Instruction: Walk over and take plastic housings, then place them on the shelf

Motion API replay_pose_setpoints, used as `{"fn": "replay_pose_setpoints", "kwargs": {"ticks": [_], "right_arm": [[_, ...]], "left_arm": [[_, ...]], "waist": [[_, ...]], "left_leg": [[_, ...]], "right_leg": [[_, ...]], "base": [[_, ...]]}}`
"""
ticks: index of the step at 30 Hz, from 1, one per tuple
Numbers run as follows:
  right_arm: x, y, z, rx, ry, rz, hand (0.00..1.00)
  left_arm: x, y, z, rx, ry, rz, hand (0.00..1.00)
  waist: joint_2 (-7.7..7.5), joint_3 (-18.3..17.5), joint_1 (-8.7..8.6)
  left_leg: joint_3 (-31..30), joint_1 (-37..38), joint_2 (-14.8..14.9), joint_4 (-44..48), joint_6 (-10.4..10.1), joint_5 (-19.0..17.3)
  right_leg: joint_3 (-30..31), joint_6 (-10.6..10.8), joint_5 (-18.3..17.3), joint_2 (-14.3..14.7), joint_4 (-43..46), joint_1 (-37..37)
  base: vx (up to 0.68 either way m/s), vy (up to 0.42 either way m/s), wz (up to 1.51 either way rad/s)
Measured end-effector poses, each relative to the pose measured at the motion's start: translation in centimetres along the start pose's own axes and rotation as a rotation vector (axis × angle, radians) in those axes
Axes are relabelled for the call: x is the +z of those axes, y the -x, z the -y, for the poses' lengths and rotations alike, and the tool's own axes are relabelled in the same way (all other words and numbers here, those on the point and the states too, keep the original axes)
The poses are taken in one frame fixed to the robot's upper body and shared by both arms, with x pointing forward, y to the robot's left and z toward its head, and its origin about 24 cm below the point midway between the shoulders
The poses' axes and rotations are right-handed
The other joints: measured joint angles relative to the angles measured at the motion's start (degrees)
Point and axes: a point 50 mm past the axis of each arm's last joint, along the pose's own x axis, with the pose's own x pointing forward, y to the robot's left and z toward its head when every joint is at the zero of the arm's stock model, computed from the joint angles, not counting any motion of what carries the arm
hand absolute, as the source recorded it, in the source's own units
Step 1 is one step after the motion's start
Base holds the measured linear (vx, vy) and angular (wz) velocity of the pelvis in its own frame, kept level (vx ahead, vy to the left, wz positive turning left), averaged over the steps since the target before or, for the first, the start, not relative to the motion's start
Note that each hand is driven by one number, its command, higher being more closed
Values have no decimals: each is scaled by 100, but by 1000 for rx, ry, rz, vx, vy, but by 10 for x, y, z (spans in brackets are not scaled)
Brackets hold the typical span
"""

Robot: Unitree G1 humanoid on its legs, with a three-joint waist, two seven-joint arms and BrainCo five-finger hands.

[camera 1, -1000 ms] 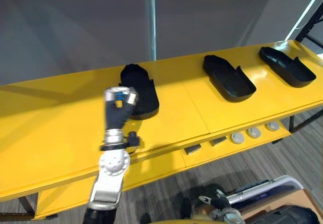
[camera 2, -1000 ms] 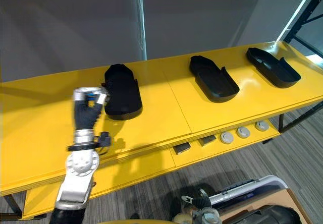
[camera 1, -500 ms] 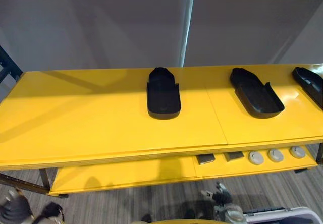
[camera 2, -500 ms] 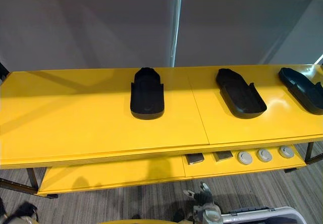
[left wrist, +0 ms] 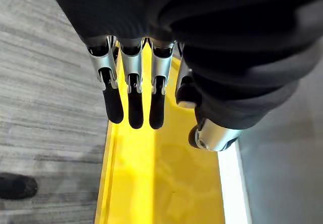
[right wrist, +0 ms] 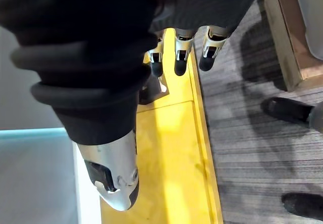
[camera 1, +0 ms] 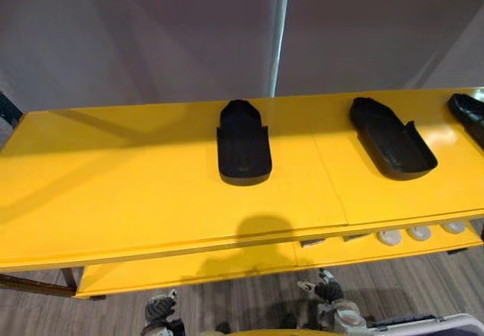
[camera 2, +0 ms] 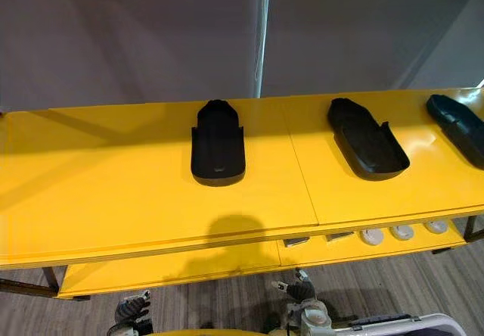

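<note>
Beyond my slack, empty left hand (left wrist: pixel 135 105) and right hand (right wrist: pixel 180 65), bare yellow shelf (camera 1: pixel 113 200) runs from its front edge to the housing (camera 1: pixel 243 143).

Three black plastic housings (camera 1: pixel 243 143) spaced along yellow shelf (camera 1: pixel 113 185).

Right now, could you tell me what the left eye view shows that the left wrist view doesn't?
Eye view, not wrist view: the left housing, middle housing and right housing lying apart on the shelf, discs on its lower board. Wrist view, not eye view: the fingers of the left hand up close, straight, holding nothing. Both: the yellow shelf, grey floor, that hand.
</note>
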Motion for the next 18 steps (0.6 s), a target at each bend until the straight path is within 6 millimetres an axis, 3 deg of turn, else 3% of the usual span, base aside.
{"fn": "replay_pose_setpoints", "kwargs": {"ticks": [8, 13, 18], "right_arm": [[13, -4, -1, -7, 2, 37, 0], [15, -5, 5, -43, -28, 40, 0], [32, -10, 2, -35, -17, 87, 0]], "left_arm": [[12, -2, 13, -94, -140, 69, 0], [26, -3, 27, -142, -182, 124, 0], [37, -5, 32, -148, -172, 162, 0]], "waist": [[-144, 112, -104], [-119, 177, -208], [-126, 306, -154]], "left_leg": [[130, 94, -35, -72, -1, -2], [127, 11, -28, -48, -17, -20], [-7, -373, -19, 891, -36, -393]], "right_leg": [[145, 32, 95, -10, -105, 37], [127, 36, 89, -10, -101, 17], [580, -19, 149, 51, -45, -203]], "base": [[-15, 20, -9], [0, 0, 0], [5, -6, -44]]}}
